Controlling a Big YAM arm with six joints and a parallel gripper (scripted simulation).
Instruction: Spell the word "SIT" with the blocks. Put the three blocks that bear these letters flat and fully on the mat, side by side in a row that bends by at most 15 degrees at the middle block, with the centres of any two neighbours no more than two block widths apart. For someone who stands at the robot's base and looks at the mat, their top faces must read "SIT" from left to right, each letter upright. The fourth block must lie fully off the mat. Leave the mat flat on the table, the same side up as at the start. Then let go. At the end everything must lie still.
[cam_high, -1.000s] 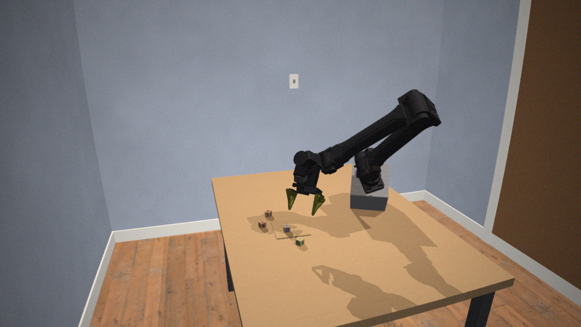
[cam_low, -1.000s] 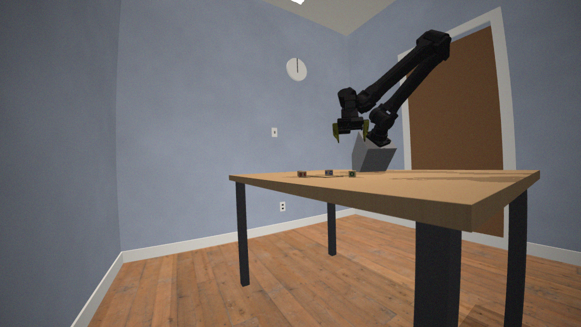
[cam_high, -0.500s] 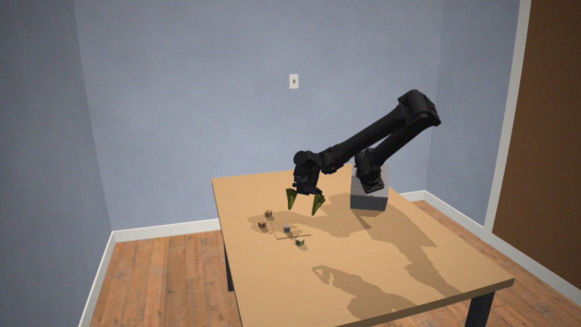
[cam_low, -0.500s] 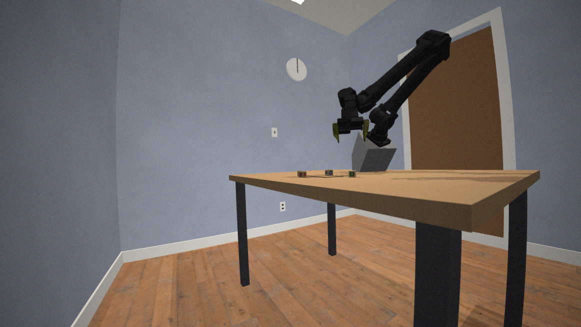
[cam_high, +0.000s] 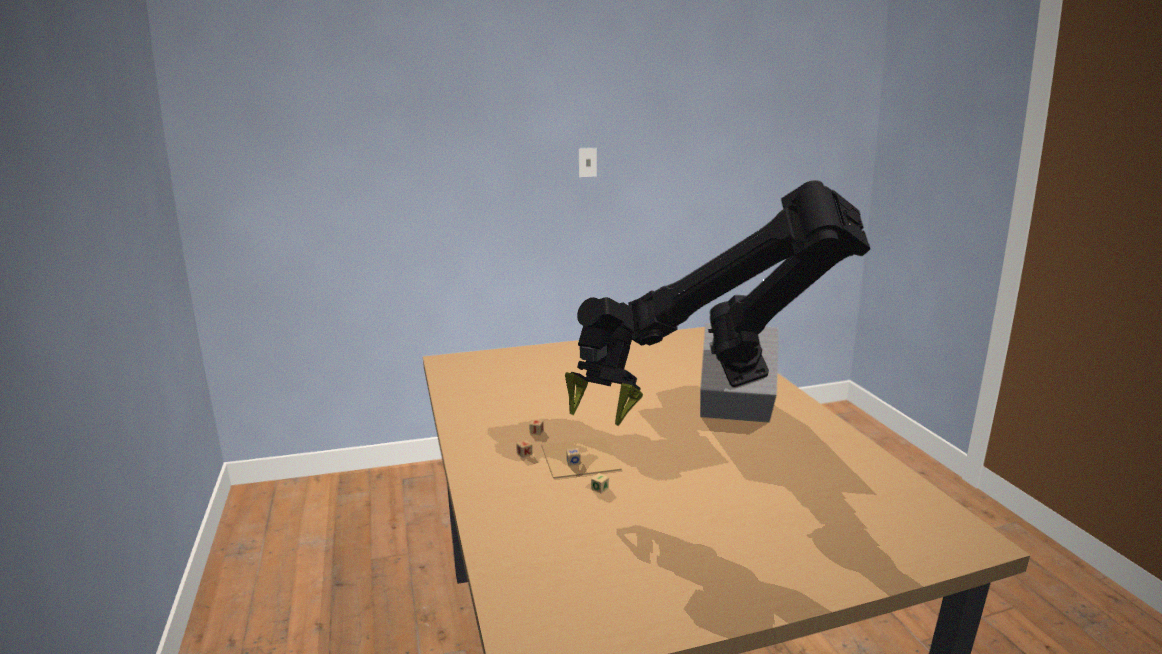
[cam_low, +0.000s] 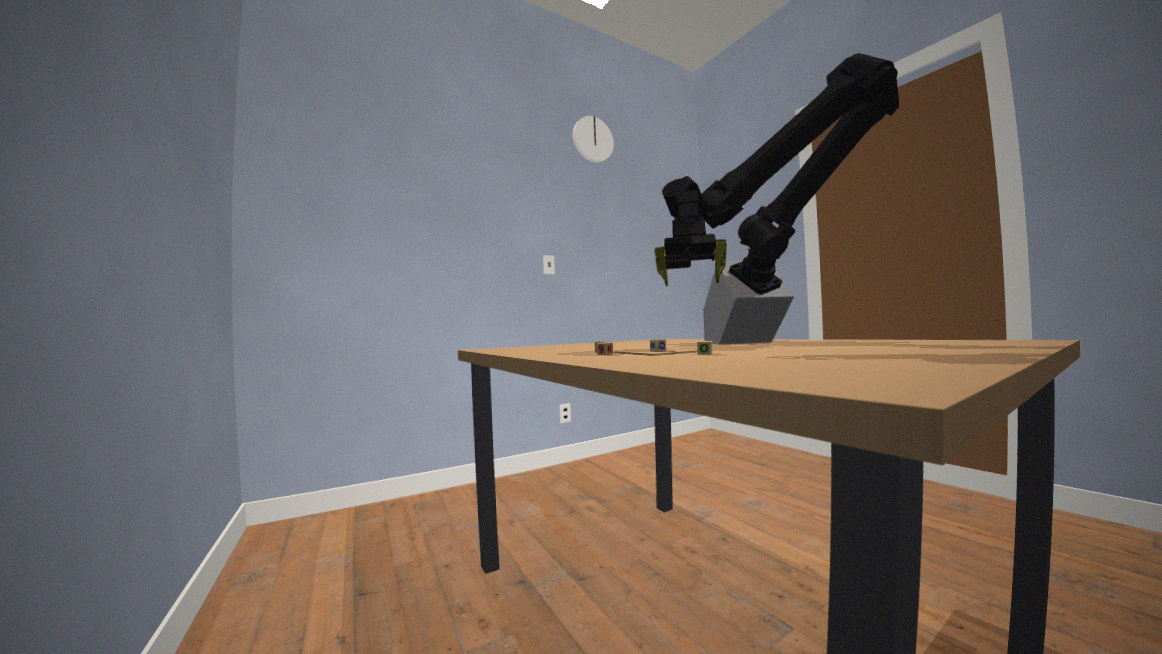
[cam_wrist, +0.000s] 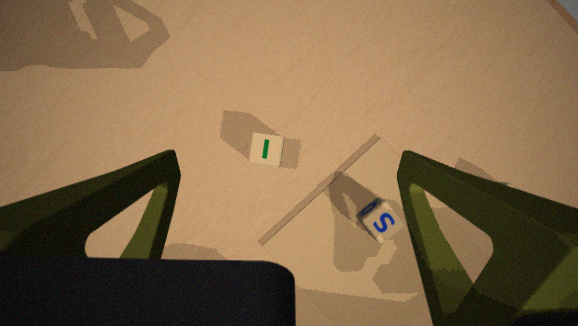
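Observation:
My gripper (cam_high: 600, 412) is open and empty, well above the table; it also shows in the exterior view (cam_low: 690, 266). In the wrist view, between the green fingers, the white block with a green I (cam_wrist: 266, 149) lies on the bare table just outside the mat's edge. The block with a blue S (cam_wrist: 380, 221) sits on the tan mat (cam_wrist: 320, 240), near that edge and rotated. In the top view the S block (cam_high: 574, 456) is by the mat's corner (cam_high: 593, 459) and the I block (cam_high: 600, 484) is in front of it. Two red-lettered blocks (cam_high: 524, 448) (cam_high: 536, 426) lie left of the mat; their letters are too small to read.
The arm's grey base box (cam_high: 738, 381) stands at the back of the table. The table's left edge (cam_high: 451, 487) is close to the red-lettered blocks. The mat has nearly the table's colour; only its thin edge lines show.

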